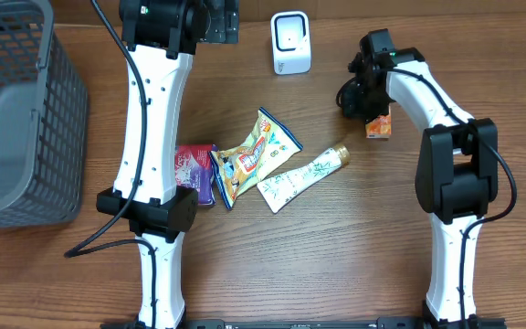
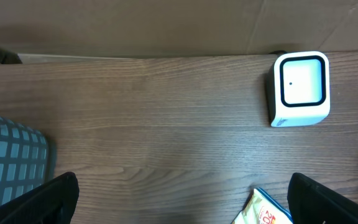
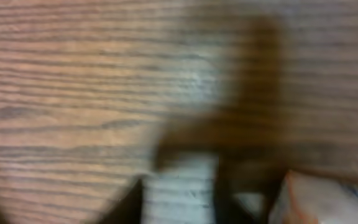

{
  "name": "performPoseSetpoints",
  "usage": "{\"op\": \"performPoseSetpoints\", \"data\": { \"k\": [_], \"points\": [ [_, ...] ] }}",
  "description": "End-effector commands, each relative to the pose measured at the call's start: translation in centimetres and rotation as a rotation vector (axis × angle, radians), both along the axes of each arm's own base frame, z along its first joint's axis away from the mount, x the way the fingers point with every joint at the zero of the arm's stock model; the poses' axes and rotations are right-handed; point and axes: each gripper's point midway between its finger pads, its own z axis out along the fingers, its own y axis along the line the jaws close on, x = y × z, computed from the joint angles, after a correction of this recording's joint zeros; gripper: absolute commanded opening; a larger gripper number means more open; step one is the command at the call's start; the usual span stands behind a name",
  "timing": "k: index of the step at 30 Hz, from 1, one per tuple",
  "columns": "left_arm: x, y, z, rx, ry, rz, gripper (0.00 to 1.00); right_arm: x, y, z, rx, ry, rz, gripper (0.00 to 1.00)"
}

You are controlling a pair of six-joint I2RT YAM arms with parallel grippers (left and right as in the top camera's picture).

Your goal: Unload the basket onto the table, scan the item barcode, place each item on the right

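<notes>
A small orange box point(image 1: 378, 126) lies on the table just in front of my right gripper point(image 1: 360, 95). In the blurred right wrist view the orange box point(image 3: 328, 199) shows at the lower right, beside a pale finger pad point(image 3: 179, 193); how wide the jaws stand is unclear, and so is any contact with the box. The white barcode scanner point(image 1: 290, 43) stands at the back centre, left of the right gripper. My left gripper point(image 1: 215, 23) hovers at the back, its black fingers point(image 2: 42, 199) spread wide over bare wood, open and empty, with the scanner point(image 2: 300, 90) ahead to the right.
A yellow snack bag point(image 1: 258, 151), a white tube point(image 1: 301, 175) and a red-purple packet point(image 1: 194, 169) lie mid-table. A grey mesh basket point(image 1: 16, 119) stands at the left edge. The snack bag's corner point(image 2: 263, 211) shows near the left gripper's right finger.
</notes>
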Motion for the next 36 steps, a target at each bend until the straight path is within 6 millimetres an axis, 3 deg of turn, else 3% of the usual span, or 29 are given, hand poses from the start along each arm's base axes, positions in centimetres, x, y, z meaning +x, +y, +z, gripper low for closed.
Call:
{"op": "performPoseSetpoints", "data": {
  "k": [1,4,8,12,16,22,25,27,29,36],
  "points": [
    [0.0,0.5,-0.3,0.02,0.013,0.0,1.0,-0.7,-0.7,0.1,-0.021,0.013,-0.005,0.79],
    [-0.1,0.5,-0.4,0.022,0.02,0.0,1.0,0.2,-0.5,2.1,-0.013,-0.034,-0.001,1.0],
    [-0.1,0.5,-0.4,0.022,0.019,0.0,1.0,1.4,-0.2,7.7,0.01,-0.128,-0.001,1.0],
    [-0.1,0.2,-0.5,0.006,0.022,-0.013,1.0,0.6,0.7,12.6,0.076,-0.166,0.014,1.0],
    [-0.2,-0.1,-0.5,-0.004,0.024,-0.021,1.0,-0.5,0.2,15.2,0.06,-0.181,0.003,1.0],
    [-0.2,-0.1,-0.5,-0.004,0.024,-0.021,1.0,-1.6,-6.1,12.7,-0.216,-0.11,-0.22,1.0],
    [-0.2,-0.3,-0.5,-0.013,0.026,-0.028,1.0,-1.6,-7.3,10.2,-0.209,-0.089,-0.291,1.0],
    [-0.2,-0.4,-0.6,-0.02,0.028,-0.035,1.0,-2.3,-8.1,7.0,-0.178,-0.044,-0.343,1.0],
    [-0.2,-0.4,-0.6,-0.019,0.028,-0.035,1.0,-2.7,-8.7,5.4,-0.162,-0.026,-0.372,1.0],
    [-0.3,-0.4,-0.6,-0.018,0.032,-0.035,1.0,-3.2,-8.1,2.8,-0.062,-0.002,-0.373,1.0]
  ]
}}
